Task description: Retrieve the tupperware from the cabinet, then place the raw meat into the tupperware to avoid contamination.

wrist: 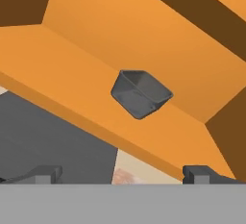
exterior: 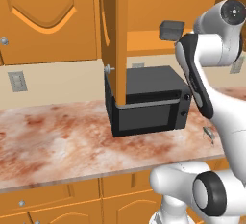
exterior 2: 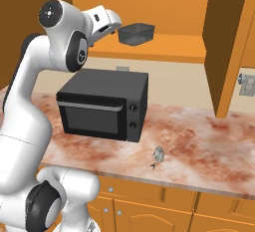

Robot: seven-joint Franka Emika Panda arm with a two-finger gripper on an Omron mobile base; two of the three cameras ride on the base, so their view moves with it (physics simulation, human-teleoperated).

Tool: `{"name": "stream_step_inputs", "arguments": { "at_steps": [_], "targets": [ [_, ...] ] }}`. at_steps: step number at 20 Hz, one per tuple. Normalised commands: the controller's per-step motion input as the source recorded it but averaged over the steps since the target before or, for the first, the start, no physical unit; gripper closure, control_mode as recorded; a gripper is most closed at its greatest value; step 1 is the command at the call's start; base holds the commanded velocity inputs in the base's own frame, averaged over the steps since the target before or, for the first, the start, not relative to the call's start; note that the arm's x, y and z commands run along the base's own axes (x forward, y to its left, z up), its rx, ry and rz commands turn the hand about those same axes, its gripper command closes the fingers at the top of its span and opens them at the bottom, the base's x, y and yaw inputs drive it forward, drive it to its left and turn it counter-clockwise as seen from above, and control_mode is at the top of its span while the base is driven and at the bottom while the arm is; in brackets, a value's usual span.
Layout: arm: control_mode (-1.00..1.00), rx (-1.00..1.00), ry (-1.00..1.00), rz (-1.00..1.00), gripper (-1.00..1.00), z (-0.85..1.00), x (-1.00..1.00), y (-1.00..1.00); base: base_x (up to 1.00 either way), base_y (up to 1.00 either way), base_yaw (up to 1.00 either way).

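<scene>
Arm's going for the tupperware (wrist: 141,93), which sits mid-shelf in the open cabinet (exterior 2: 149,47) above the microwave (exterior 2: 104,104). Gripper (wrist: 122,172) spread wide, empty, short of the shelf's front edge. Next: reach in, close on the rim. Meat (exterior 2: 158,156) waits near the counter's front edge.

1 tupperware (exterior 2: 136,33) in 1 open cabinet (exterior 2: 149,47), 1 black microwave (exterior 2: 104,104), 1 pc raw meat (exterior 2: 158,156) on 1 counter (exterior 2: 209,151), several wall outlets (exterior: 17,81) & 1 robot arm (exterior 2: 30,101)
</scene>
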Motion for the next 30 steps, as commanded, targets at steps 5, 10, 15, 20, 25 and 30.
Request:
{"name": "stream_step_inputs", "arguments": {
  "at_steps": [5, 10, 15, 20, 25, 30],
  "targets": [
    [-1.00, 0.00, 0.00, 0.00, -1.00, -0.03, 0.19, 0.00, 0.00, 0.00, 0.00],
    [-1.00, 0.00, 0.00, 0.00, -1.00, -0.07, 0.21, 0.00, 0.00, 0.00, 0.00],
    [-1.00, 0.00, 0.00, 0.00, -1.00, -0.04, 0.23, 0.00, 0.00, 0.00, 0.00],
    [-1.00, 0.00, 0.00, 0.00, -1.00, -0.01, 0.25, 0.00, 0.00, 0.00, 0.00],
    [-1.00, 0.00, 0.01, 0.00, -1.00, 0.00, 0.28, 0.00, 0.00, 0.00, 0.00],
    [-1.00, 0.00, 0.01, 0.00, -1.00, 0.00, 0.26, 0.00, 0.00, 0.00, 0.00]
  ]
}}
